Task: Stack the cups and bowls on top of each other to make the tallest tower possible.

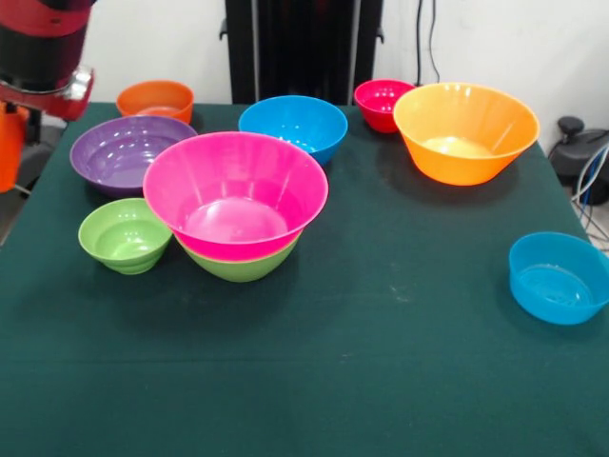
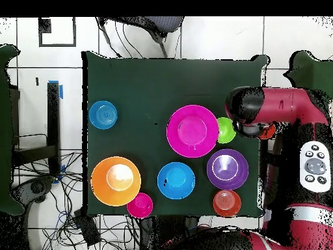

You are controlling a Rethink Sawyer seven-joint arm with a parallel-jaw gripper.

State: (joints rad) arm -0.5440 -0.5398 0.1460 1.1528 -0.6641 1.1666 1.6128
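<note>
Sawyer arm (image 1: 43,57) hangs at the counter's edge, about 10 o'clock in the front view, with an orange object (image 1: 9,148) — possibly the cup — at its lower end. The claw itself is only partly shown, but it grips that orange piece.

The tower (image 1: 236,205) so far is two pcs: the big pink bowl (image 1: 235,195) nested in a green bowl (image 1: 243,264), sitting left of ctr on the green counter (image 1: 381,362). A small green bowl (image 1: 125,234) sits just beside it at 9 o'clock, nearly touching. The purple bowl (image 1: 128,152) lies at 10 o'clock of the stack, a small orange bowl (image 1: 155,99) behind that, and a blue bowl (image 1: 293,126) at 12 o'clock. The red bowl (image 1: 383,103) and large orange bowl (image 1: 466,131) sit toward 1–2 o'clock; a second blue bowl (image 1: 557,278) lies well apart at 3 o'clock, near the counter's edge.

Risks, as a judgement: the bowls around the stack are crowded, so an approach from the arm's side could clip the small green or purple bowl and shove the tower. Bowls set upright into the pink one nest deep — little height gained — and glossy plastic may slip or seat tilted.
</note>
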